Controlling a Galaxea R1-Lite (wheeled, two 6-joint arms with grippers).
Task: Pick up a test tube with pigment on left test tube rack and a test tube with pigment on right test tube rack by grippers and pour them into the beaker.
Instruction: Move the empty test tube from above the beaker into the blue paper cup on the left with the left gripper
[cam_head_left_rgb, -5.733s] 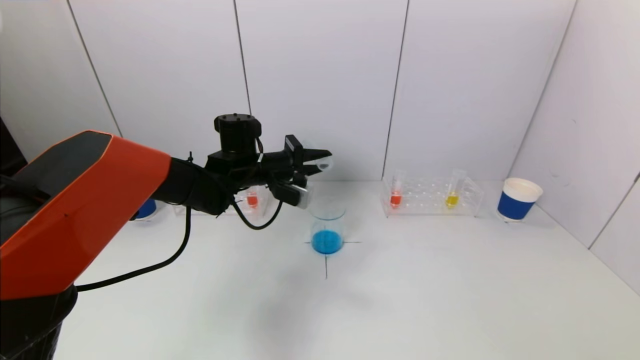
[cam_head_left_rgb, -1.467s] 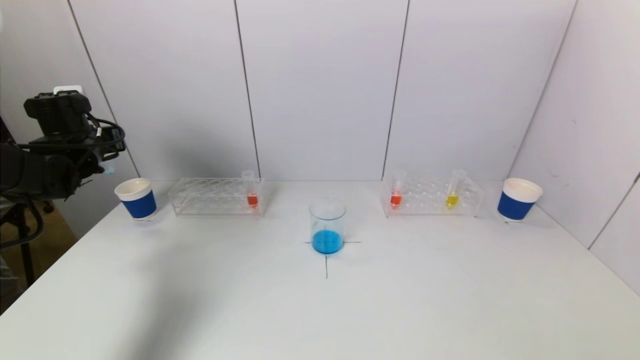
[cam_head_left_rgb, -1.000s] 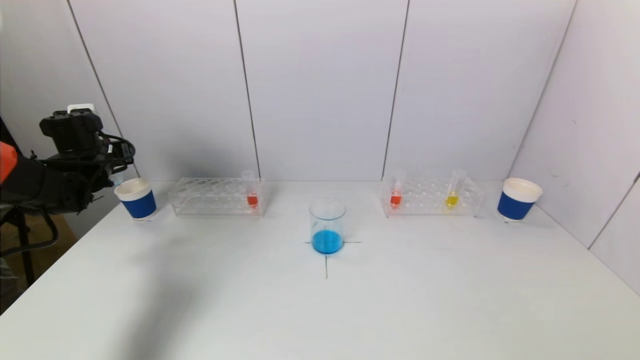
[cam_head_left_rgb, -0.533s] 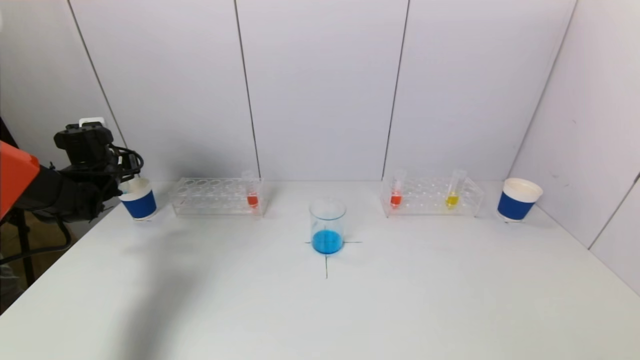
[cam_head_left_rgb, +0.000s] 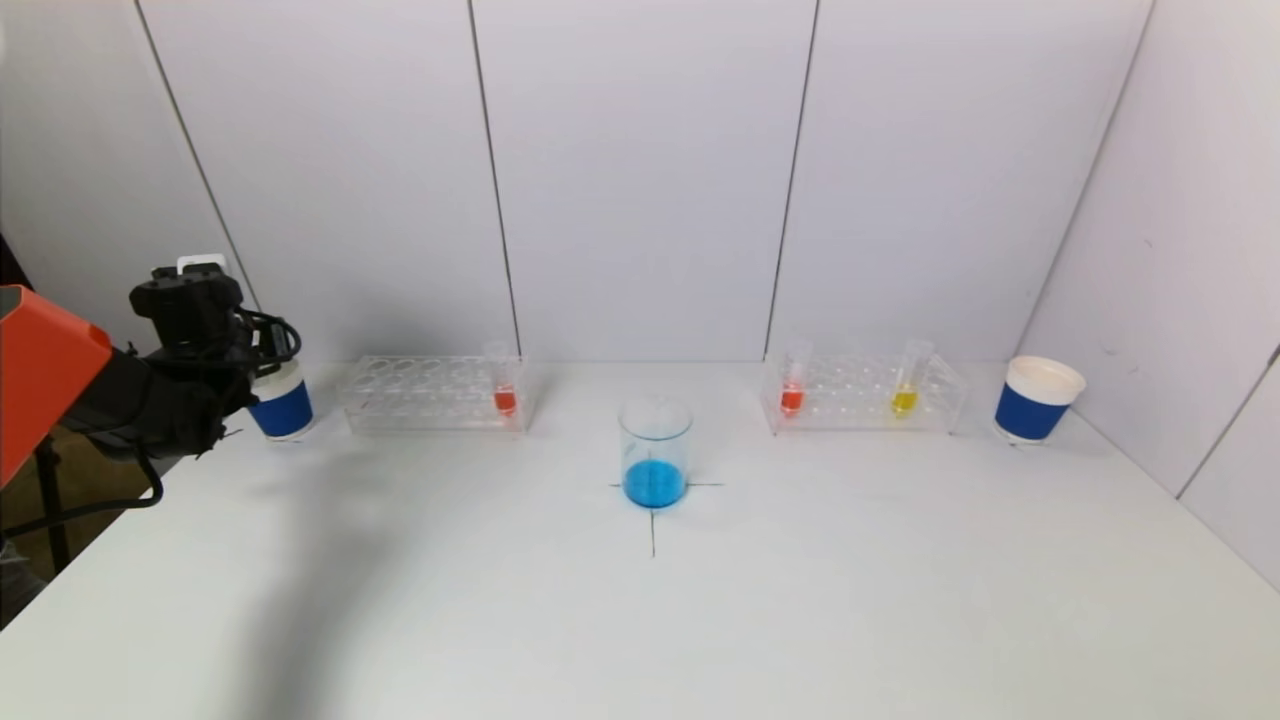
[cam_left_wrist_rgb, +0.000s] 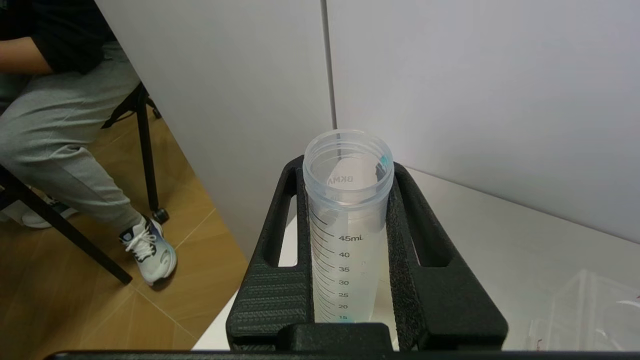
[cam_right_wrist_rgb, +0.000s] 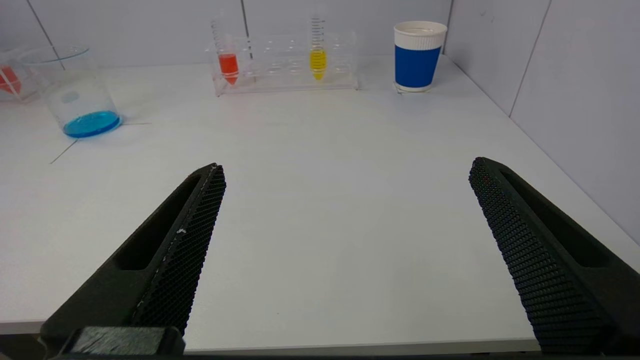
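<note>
My left gripper (cam_head_left_rgb: 255, 362) is at the far left, right over the left blue paper cup (cam_head_left_rgb: 283, 408). In the left wrist view it (cam_left_wrist_rgb: 347, 167) is shut on a clear graduated test tube (cam_left_wrist_rgb: 345, 240), upright and nearly empty, with a trace of blue at its bottom. The beaker (cam_head_left_rgb: 655, 452) holds blue liquid at the table's centre mark. The left rack (cam_head_left_rgb: 420, 393) holds a red tube (cam_head_left_rgb: 504, 387). The right rack (cam_head_left_rgb: 860, 395) holds a red tube (cam_head_left_rgb: 792, 386) and a yellow tube (cam_head_left_rgb: 905, 385). My right gripper (cam_right_wrist_rgb: 345, 170) is open and empty over the table's near edge.
A second blue paper cup (cam_head_left_rgb: 1037, 400) stands at the far right, beside the right rack. White wall panels close the back and right side. Past the table's left edge are a wooden floor and a seated person's legs (cam_left_wrist_rgb: 65, 150).
My left arm has left the beaker, swung to the far left with the emptied tube, then come down and rightward onto the left blue cup. Nothing else moved.
</note>
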